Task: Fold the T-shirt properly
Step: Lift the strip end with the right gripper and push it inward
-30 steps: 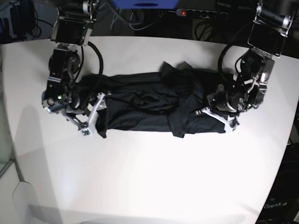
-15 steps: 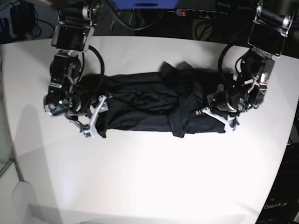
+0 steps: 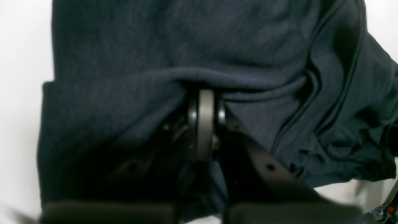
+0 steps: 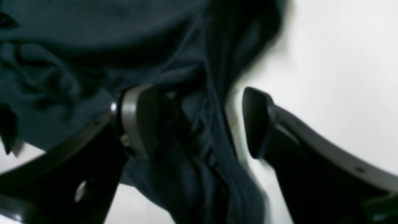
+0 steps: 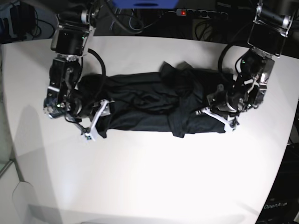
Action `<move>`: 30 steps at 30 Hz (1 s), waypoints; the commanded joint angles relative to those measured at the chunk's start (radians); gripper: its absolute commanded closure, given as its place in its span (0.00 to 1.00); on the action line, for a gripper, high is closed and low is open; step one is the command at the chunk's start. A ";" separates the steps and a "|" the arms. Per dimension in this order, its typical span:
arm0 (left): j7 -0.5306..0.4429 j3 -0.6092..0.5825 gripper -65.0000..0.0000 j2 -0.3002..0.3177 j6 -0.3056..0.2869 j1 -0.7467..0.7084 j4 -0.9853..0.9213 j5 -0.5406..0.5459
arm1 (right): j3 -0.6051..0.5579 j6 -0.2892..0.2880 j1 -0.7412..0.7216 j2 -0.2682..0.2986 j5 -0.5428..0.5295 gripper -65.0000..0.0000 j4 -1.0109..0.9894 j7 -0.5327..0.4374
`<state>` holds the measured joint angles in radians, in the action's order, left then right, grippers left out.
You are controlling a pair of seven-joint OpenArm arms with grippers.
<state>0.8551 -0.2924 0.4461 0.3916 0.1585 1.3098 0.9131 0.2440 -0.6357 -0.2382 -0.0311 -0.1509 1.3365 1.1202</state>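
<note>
The black T-shirt point(image 5: 149, 105) lies across the white table point(image 5: 154, 177) as a long, rumpled band. My left gripper point(image 5: 219, 115) is at the shirt's right end. In the left wrist view the gripper point(image 3: 203, 93) is shut on a fold of the shirt point(image 3: 217, 40). My right gripper point(image 5: 96, 120) is at the shirt's left end. In the right wrist view the gripper point(image 4: 199, 121) is open, with its fingers point(image 4: 136, 124) standing either side of a hanging edge of the shirt point(image 4: 93, 37).
A power strip point(image 5: 201, 13) and cables lie behind the table's far edge. A blue object point(image 5: 145, 3) sits at top centre. Both arm bases stand at the table's back corners. White tabletop spreads in front of the shirt.
My right arm has turned and shifted slightly, and its gripper has slid a little down and right along the shirt's left end. My left arm has not moved.
</note>
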 commanded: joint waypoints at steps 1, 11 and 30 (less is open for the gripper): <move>0.054 -0.015 1.00 0.004 0.043 -0.027 -0.028 -0.048 | 0.001 -0.009 -0.023 0.006 0.006 0.34 -0.001 -0.009; 0.054 -0.014 1.00 0.004 0.043 -0.027 -0.028 -0.048 | 0.048 -0.014 -0.020 0.006 0.006 0.40 -0.094 -0.015; 0.054 -0.012 1.00 0.004 0.043 -0.027 -0.028 -0.048 | 0.042 -0.014 -0.013 -0.039 0.006 0.61 -0.094 0.067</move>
<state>0.8520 -0.2924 0.4458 0.3920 0.1581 1.3098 0.9127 0.2890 -0.6476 -0.2573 -0.0666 -0.1886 1.2537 1.1141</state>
